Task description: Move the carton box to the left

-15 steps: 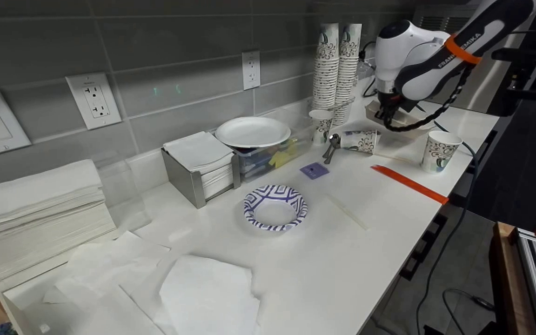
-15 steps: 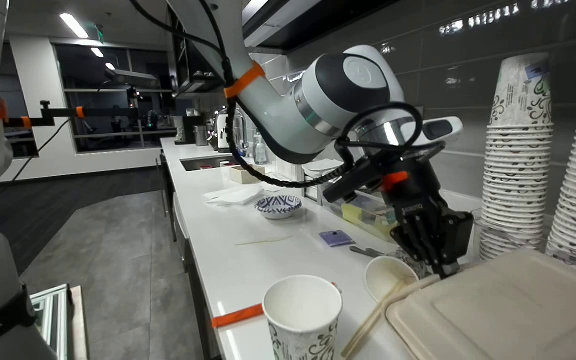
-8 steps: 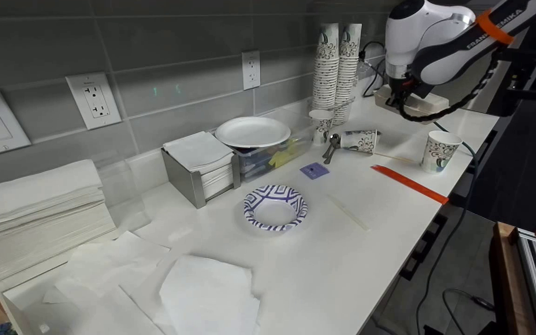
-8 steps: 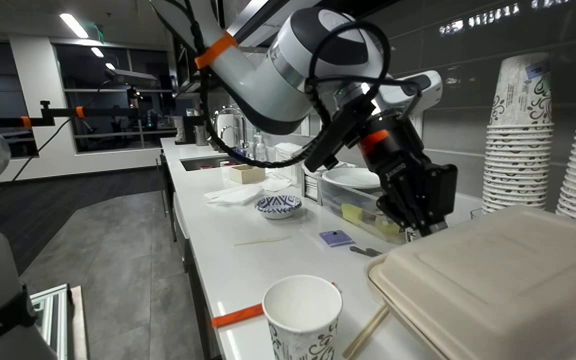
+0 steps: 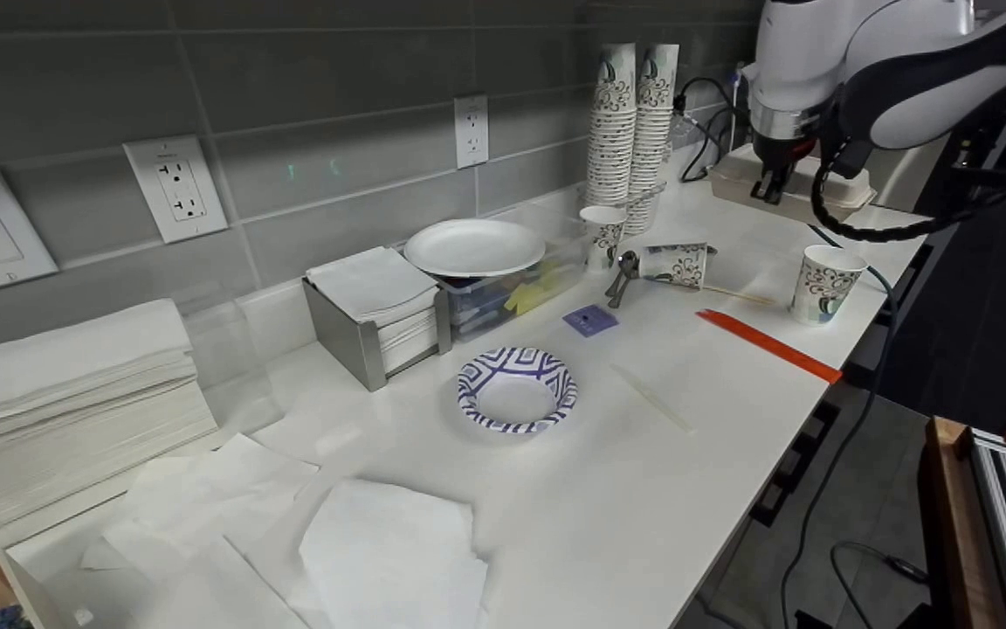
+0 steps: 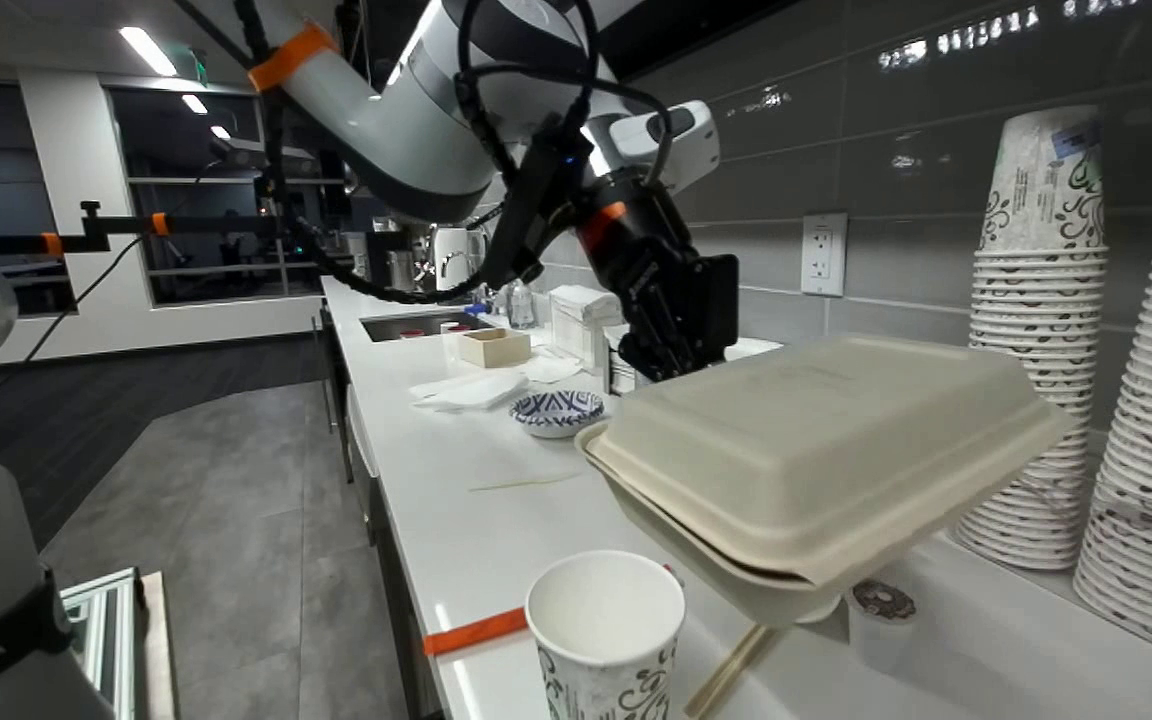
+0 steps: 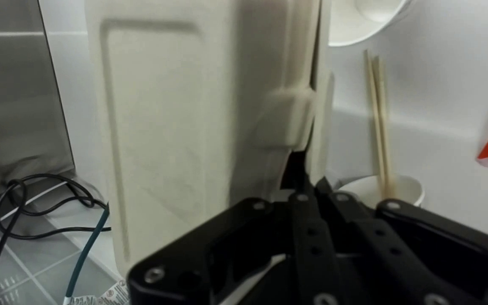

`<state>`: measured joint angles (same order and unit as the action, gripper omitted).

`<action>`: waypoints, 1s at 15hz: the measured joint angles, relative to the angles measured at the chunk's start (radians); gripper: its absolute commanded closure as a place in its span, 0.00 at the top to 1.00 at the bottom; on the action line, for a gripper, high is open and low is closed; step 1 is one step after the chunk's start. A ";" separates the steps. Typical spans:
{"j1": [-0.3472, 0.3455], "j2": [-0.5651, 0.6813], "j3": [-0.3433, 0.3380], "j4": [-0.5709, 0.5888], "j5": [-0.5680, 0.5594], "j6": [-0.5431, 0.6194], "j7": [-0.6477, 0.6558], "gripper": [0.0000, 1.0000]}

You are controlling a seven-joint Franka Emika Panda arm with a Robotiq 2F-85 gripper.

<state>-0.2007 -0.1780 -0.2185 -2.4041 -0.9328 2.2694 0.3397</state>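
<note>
- A long white counter [image 5: 590, 515] runs along a grey tile wall [image 5: 354, 236].
- The gripper [image 7: 306, 183] is pinched nearly together on one edge of the carton box [image 6: 816, 430].
- The carton box hangs tilted in the air above the counter.

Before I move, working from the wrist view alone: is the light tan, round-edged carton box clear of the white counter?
Observer: Yes. In an exterior view the carton box hangs in the air above the white counter.
Operator: Any tall things I'm missing?
Observer: Two tall stacks of patterned white paper cups; an exterior view shows a gap between them and the carton box.
Operator: And farther along the white counter?
Observer: A round bowl with a blue-and-white pattern sits there mouth up, apart from the grey metal napkin holder.
</note>
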 measured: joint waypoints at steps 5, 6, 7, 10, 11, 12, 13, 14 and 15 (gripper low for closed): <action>0.031 -0.185 0.065 -0.194 0.012 0.019 -0.078 0.01; 0.047 -0.226 0.077 -0.238 0.022 0.031 -0.104 0.01; 0.065 -0.265 0.089 -0.278 0.032 0.044 -0.126 0.01; 0.141 -0.371 0.125 -0.366 0.072 0.074 -0.190 0.01; 0.187 -0.387 0.124 -0.363 0.086 0.076 -0.211 0.01; 0.232 -0.399 0.123 -0.357 0.102 0.080 -0.232 0.01; 0.279 -0.406 0.117 -0.350 0.120 0.088 -0.252 0.03; 0.322 -0.411 0.108 -0.345 0.136 0.106 -0.268 0.03; 0.354 -0.417 0.098 -0.343 0.145 0.117 -0.276 0.03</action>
<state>0.1538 -0.5950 -0.1208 -2.7469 -0.7879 2.3868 0.0638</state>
